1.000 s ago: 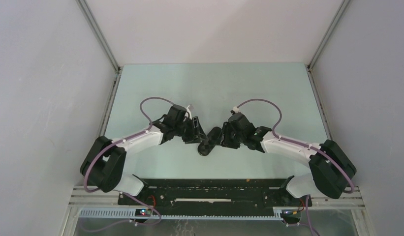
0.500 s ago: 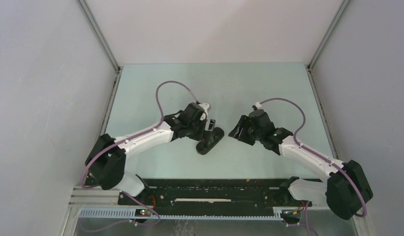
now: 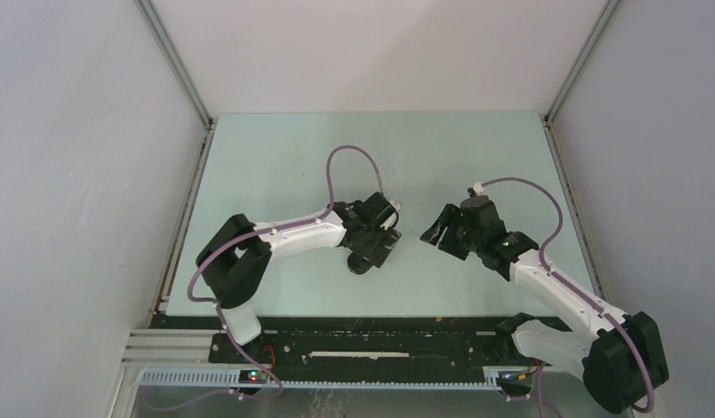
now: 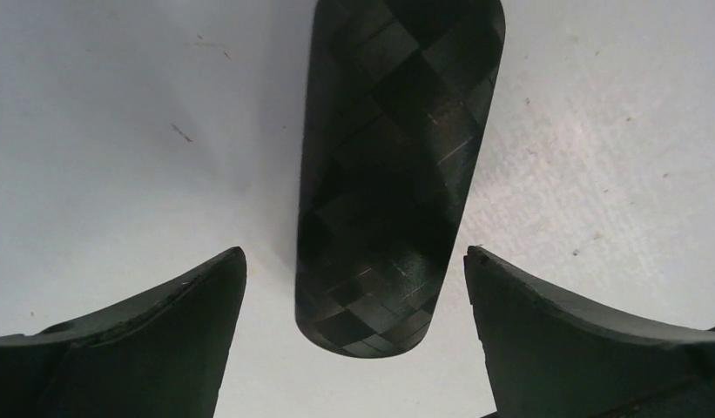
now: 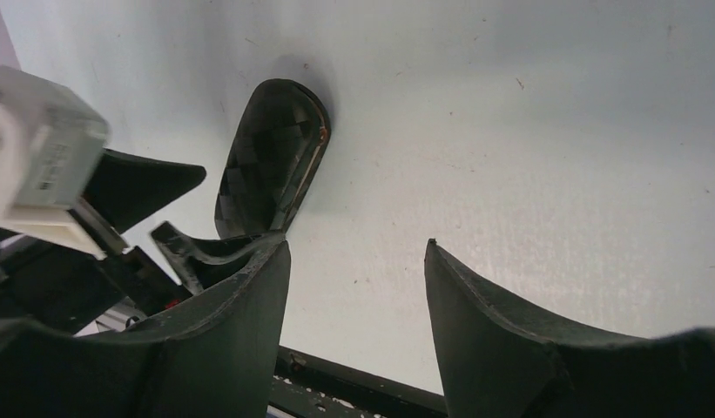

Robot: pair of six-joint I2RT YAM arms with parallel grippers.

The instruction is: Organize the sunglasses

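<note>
A: Entry, state of the worktop (image 3: 284, 165): a black checker-textured case (image 4: 388, 157) lies shut and flat near the middle. Sunglasses?
B: Not visible in any view. Judgement: they sit inside the shut case. Cannot confirm, since the lid hides the interior.
A: Left hand (image 4: 355, 254)?
B: Directly over one rounded end of the case, fingers spread as wide as they go, one on each side with a clear gap on both. It holds nothing.
A: Right hand (image 5: 357, 247)?
B: Off to the right of the case and apart from it, fingers parted, nothing between them.
A: Step in hand, as I read it: lower the open left hand around the shut case to grip it.
B: Agreed. To do it well, lower the left hand straight down without any sideways travel, so neither finger clips the case wall and spins it. Fingers wide during the descent.
A: Risk?
B: A sliver of tan-orange shows at the seam in the right wrist view, so the lid may not be fully seated. Check the seam once both hands are clear, and press gently if it gapes
</note>
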